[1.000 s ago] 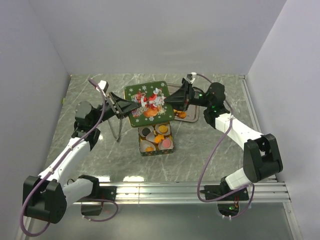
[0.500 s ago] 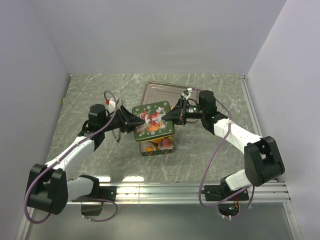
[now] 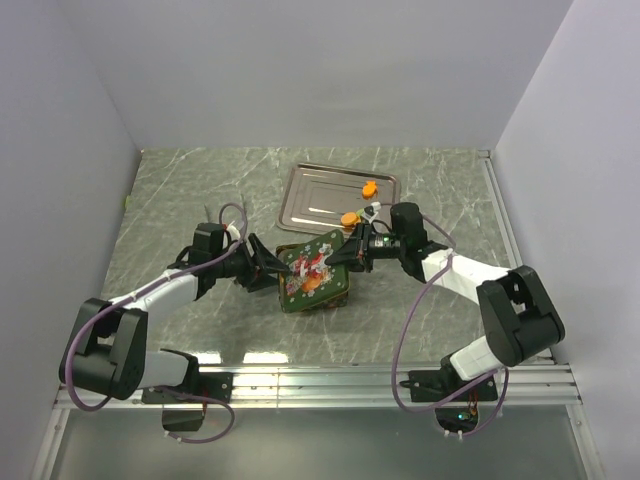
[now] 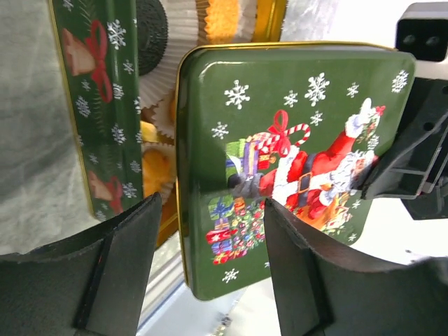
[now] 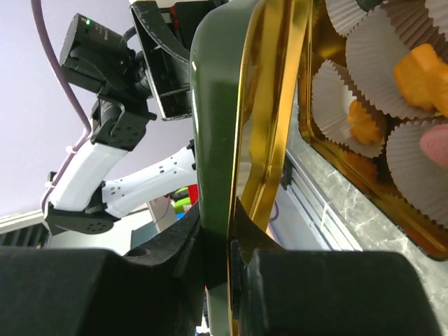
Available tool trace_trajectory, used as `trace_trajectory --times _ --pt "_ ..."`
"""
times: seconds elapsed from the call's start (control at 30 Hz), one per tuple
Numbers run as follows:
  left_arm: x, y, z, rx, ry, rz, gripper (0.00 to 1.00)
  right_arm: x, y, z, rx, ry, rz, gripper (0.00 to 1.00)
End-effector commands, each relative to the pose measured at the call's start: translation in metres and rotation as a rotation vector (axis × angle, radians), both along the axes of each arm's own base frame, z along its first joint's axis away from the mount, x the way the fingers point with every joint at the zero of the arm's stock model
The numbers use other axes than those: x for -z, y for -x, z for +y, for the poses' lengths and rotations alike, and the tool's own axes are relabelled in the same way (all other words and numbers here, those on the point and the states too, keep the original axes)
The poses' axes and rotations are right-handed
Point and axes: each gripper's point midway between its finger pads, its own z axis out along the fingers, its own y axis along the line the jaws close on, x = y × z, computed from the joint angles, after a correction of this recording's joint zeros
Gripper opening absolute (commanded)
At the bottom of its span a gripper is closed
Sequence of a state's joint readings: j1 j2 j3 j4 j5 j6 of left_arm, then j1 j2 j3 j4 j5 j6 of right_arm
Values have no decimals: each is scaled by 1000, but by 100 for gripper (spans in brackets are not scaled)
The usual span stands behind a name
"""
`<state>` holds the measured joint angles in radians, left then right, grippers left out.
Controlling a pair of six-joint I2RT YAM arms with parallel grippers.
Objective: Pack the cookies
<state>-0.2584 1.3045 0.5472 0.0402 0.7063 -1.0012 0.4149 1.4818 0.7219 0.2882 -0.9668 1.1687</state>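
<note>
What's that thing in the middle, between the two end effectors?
The green Santa lid, over the cookie tin. The right end effector pinches its edge; the left end effector is open. The top view shows it.

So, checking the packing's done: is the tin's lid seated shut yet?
Not seated. The lid is tilted above the tin, paper cups showing beside it; right tool grips its edge.

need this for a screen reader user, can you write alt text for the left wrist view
A green Christmas tin lid with Santa and presents fills the view, partly covering the open tin, where white paper cups hold orange cookies. The left hand stands open at the lid's near edge; the right hand grips its far edge.
</note>
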Motion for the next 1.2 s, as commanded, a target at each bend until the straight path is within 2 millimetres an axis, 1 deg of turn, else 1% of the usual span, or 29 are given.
trace_trajectory --times 0.0,0.13,0.17,0.23,0.3,0.43,0.67,0.73,0.77,0.83,0.87,0.93,0.97,1.0,1.03,1.07,1.17 --pt "-6 -9 2 15 -39 -78 66 -5 -5 4 -8 -29 -87 10" --pt "-7 -13 4 13 -60 -92 66 1 -6 5 -3 -53 -84 10" --pt "-4 -12 5 10 -76 -72 65 -1 -9 5 4 -68 -110 10" --pt "2 -11 9 2 -111 -61 65 5 -11 4 28 -53 -119 9" --pt "6 -11 14 -14 -140 -51 65 8 -14 5 44 -55 -141 9" --pt "6 -14 17 -37 -161 -63 66 15 -15 4 49 -72 -149 10" --pt "5 -22 12 -21 -143 -84 67 15 -20 7 44 -107 -209 13" --pt "6 -23 11 -17 -135 -79 67 17 -23 9 39 -100 -219 15" --pt "5 -24 9 -9 -126 -86 67 23 -24 9 35 -92 -202 17" --pt "8 -25 8 -4 -126 -77 67 27 -27 10 33 -79 -206 19" --pt "9 -26 8 0 -124 -76 67 34 -26 10 29 -60 -182 20" --pt "14 -26 7 7 -127 -62 66 39 -28 9 25 -40 -190 24" --pt "15 -27 6 11 -126 -58 66 47 -28 9 22 -19 -164 26" --pt "17 -27 6 14 -128 -55 66 49 -27 9 16 -8 -173 28" --pt "16 -29 6 15 -127 -56 66 55 -26 8 12 10 -154 30" --pt "17 -29 5 17 -127 -55 66 59 -27 7 15 24 -149 36" --pt "18 -32 4 23 -123 -51 65 69 -24 5 6 59 -144 48"
